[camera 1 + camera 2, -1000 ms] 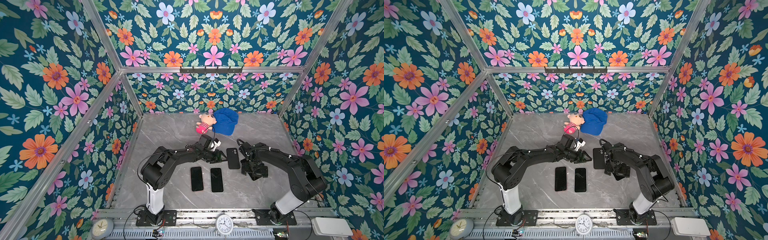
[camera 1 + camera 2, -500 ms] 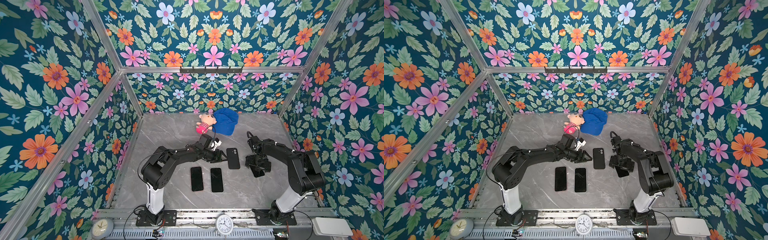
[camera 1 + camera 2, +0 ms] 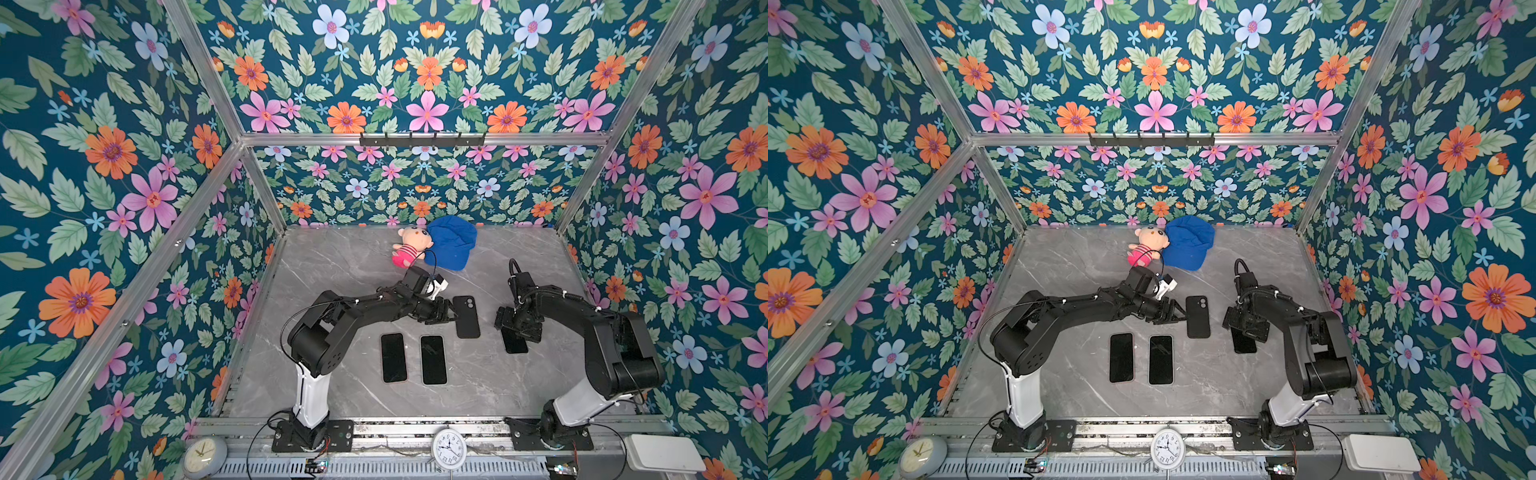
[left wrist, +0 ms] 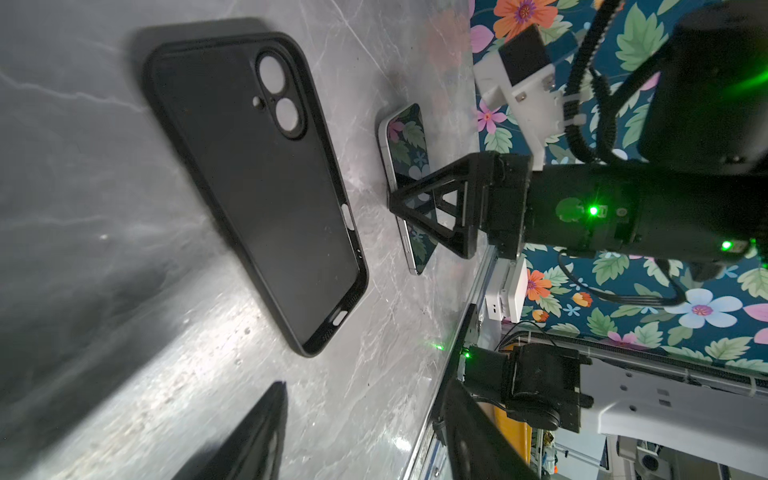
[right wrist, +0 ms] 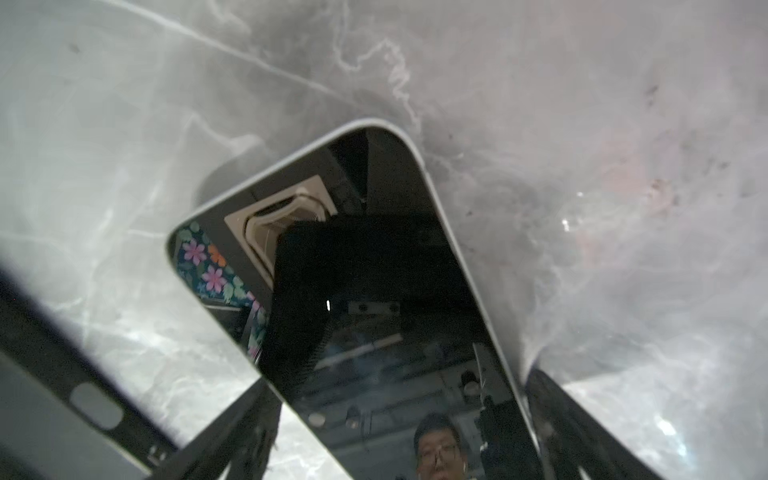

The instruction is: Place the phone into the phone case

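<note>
Right gripper (image 3: 517, 328) straddles the phone (image 5: 374, 291), lying flat right of the phone case (image 3: 466, 316), for an edge grasp; whether it pinches is unclear. Left gripper (image 3: 452, 318), spread and empty, sits beside the case, likely to steady it.

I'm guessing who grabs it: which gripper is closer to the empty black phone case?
Left. The left gripper is beside the black phone case; the right gripper straddles a silver-edged phone farther off.

There were three phones (image 3: 393, 357) and only one case (image 3: 466, 316). There was one doll (image 3: 409, 246) and one blue cap (image 3: 452, 243). Also there were two clocks (image 3: 449, 449), one white box (image 3: 663, 455) and two arms (image 3: 374, 305).
</note>
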You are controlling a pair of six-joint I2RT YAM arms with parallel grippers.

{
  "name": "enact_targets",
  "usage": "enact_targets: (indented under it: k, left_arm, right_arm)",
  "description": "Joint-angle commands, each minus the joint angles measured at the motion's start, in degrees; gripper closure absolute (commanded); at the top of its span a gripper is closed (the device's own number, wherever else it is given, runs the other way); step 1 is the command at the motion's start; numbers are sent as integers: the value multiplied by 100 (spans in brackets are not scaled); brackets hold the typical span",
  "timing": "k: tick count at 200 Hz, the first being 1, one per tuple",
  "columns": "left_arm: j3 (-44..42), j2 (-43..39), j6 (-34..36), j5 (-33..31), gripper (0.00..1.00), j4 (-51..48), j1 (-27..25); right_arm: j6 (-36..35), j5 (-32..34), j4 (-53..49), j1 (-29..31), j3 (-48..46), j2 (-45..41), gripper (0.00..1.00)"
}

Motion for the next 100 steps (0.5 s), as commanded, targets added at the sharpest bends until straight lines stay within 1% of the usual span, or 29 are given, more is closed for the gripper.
enact_targets:
  k: [1, 15, 46, 65, 100]
  left_arm:
    - [45, 42, 50, 64, 38, -68, 5]
    - [75, 64, 66, 82, 38, -86, 7]
    - [156, 54, 117, 86, 38, -146, 13]
    - [183, 38, 172, 56, 38, -215, 26]
    - [279, 12, 219, 35, 38, -313, 31]
  right_arm:
    - [263, -245, -92, 192, -180, -179, 10]
    - [390, -18, -229, 338, -219, -200, 9]
    - [515, 166, -331, 428, -135, -36, 6]
    - [573, 304, -444, 430, 8, 131, 14]
    - [582, 357, -381, 428, 127, 262, 18]
